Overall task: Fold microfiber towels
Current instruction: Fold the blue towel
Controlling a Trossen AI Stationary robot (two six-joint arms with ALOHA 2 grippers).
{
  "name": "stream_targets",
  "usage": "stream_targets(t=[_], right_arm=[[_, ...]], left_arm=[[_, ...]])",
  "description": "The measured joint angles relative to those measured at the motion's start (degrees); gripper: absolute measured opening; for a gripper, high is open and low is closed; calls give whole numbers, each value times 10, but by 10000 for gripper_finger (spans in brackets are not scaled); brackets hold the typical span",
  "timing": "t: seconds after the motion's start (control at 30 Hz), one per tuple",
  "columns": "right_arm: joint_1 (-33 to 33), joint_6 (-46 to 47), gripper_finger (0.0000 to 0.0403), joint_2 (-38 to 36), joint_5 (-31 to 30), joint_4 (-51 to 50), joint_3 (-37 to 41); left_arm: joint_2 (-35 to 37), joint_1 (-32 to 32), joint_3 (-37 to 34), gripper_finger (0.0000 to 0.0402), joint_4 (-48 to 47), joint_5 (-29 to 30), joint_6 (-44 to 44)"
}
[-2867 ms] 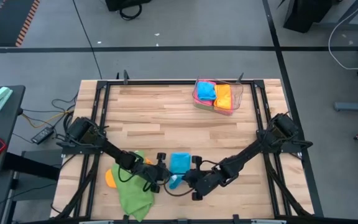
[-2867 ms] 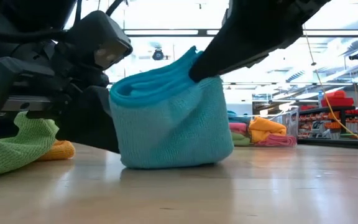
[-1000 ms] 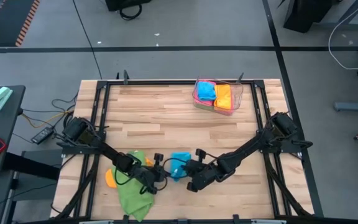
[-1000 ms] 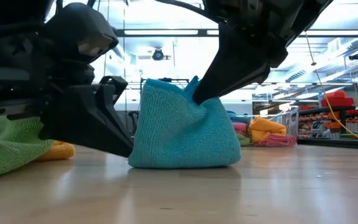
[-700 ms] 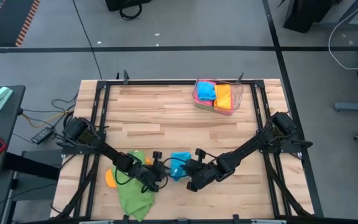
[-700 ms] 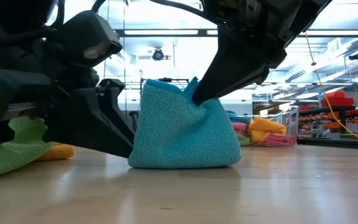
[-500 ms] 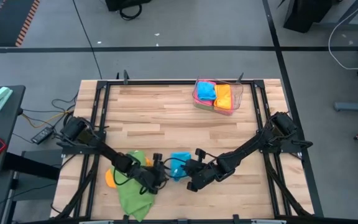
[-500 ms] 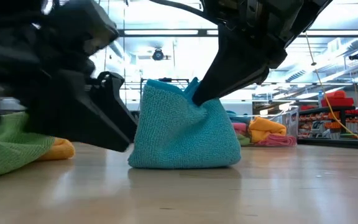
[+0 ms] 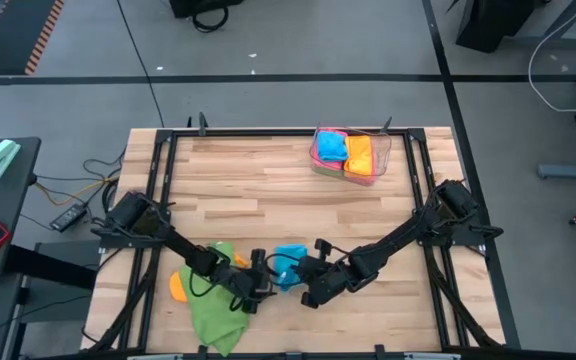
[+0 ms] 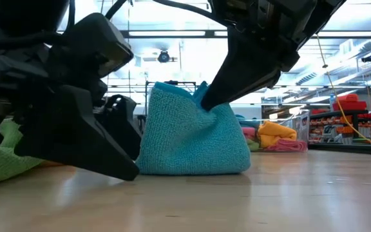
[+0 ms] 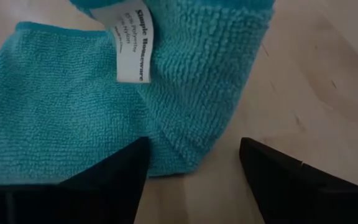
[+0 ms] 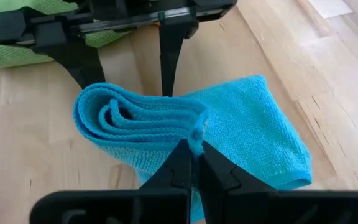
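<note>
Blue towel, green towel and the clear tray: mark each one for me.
blue towel [image 10: 192,135], low view, its upright front face.
green towel [image 9: 215,312], high view, middle of the cloth.
clear tray [image 9: 381,158], high view, its right rim.

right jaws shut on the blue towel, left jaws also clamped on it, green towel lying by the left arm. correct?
Not quite. The left gripper is open, its jaws standing apart beside the blue towel without pinching it; the right wrist view shows this. The right gripper is shut on the blue towel, and the green towel lies by the left arm.

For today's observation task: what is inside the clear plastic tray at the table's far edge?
The clear plastic tray holds blue, orange and pink folded towels; a green one shows beneath them.
</note>
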State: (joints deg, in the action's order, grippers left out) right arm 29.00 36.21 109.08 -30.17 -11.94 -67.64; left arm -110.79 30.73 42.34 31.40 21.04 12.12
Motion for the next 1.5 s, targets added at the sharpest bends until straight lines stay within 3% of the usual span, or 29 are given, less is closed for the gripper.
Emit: stream_targets(t=[0.33,0.73,0.97,1.5], right_arm=[[0,9,15,-41,-24,-7,-1],[-27,33,15,-37,-26,-21,20],[-52,-19,15,-37,-24,50,59],[-107,-146,15,-37,76,173,98]], left_arm=[[0,4,0,244,-5,-3,-8],[0,4,0,231,-8,-4,-13],[-1,4,0,227,-8,-4,-23],[-1,4,0,218,-8,-5,-44]])
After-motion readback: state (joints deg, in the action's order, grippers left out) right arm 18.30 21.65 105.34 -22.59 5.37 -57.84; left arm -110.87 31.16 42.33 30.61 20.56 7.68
